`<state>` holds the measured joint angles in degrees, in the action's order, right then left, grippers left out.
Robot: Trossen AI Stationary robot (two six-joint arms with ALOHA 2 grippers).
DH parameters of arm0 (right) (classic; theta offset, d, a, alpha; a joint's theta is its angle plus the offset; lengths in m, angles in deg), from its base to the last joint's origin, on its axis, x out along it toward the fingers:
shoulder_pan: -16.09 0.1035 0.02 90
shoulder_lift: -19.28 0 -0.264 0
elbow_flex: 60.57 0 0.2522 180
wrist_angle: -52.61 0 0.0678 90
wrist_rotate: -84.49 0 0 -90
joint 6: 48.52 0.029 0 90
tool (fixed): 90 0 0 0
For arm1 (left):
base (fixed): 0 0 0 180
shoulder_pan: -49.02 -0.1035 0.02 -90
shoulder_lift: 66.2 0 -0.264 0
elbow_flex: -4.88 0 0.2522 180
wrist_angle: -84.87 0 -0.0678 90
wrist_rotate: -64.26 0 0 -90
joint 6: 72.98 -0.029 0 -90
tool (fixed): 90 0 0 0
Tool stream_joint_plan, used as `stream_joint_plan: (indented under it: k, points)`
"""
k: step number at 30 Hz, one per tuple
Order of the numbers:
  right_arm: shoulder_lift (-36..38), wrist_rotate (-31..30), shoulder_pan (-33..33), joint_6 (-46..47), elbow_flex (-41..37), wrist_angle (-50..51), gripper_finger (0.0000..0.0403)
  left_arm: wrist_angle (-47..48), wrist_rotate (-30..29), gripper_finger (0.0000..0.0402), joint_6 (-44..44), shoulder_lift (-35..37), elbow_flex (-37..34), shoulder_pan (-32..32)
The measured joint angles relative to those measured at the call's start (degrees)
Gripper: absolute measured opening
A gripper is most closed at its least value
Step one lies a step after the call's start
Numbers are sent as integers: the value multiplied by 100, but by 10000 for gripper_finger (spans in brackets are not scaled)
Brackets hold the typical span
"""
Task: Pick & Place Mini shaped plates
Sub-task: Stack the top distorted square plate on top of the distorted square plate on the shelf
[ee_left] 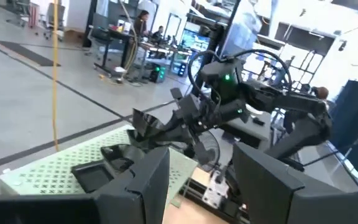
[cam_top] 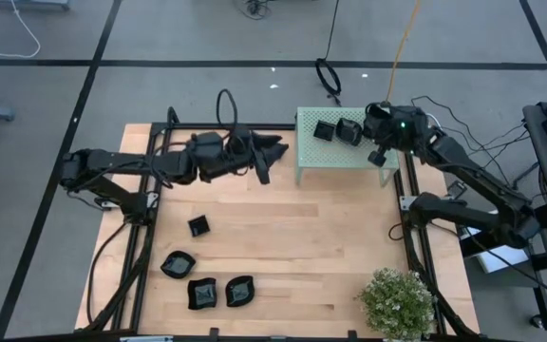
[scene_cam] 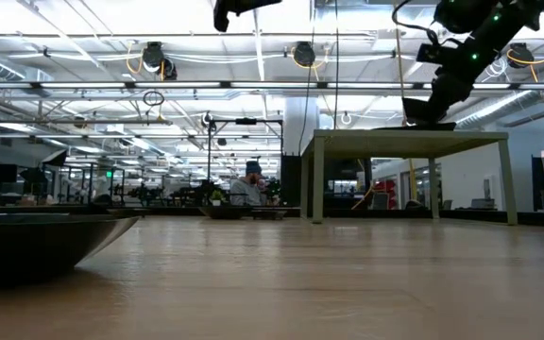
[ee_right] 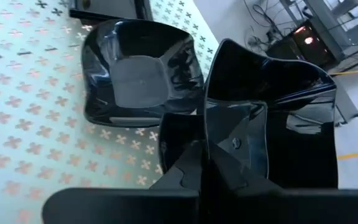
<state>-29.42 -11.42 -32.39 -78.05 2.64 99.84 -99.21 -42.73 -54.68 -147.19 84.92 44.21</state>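
A: Plates (cam_top: 198, 226) are seen near the table's (cam_top: 302, 247) left front, four in all; two more lie on the far green box (cam_top: 335, 157).
B: One plate (ee_right: 272, 118) is pinched on edge by the right gripper (ee_right: 219, 155) over the box. Placing is in hand; lowering and release are called for.
A: The left gripper (cam_top: 262, 166) is held spread, empty, left of the box.

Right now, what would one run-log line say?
right gripper: shut on black dish, over green box | left gripper: open, empty | four dishes on table

potted plant (cam_top: 399, 300) on wooden table (cam_top: 321, 247).
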Motion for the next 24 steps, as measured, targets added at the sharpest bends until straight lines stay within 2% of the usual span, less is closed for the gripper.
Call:
stream_joint_plan:
  k: [9, 17, 24]
  points:
    - [-8, 7, -110, -438, 0, 27, 0, 4, 259, 182, -432, 0, 0, -296]
    - [-8, 4, -110, -456, 0, 390, 0, 5, 1104, 182, -439, 0, 0, -540]
    - [-8, 4, -108, -608, 0, 455, 0, 7, 1204, 182, -420, 0, 0, -684]
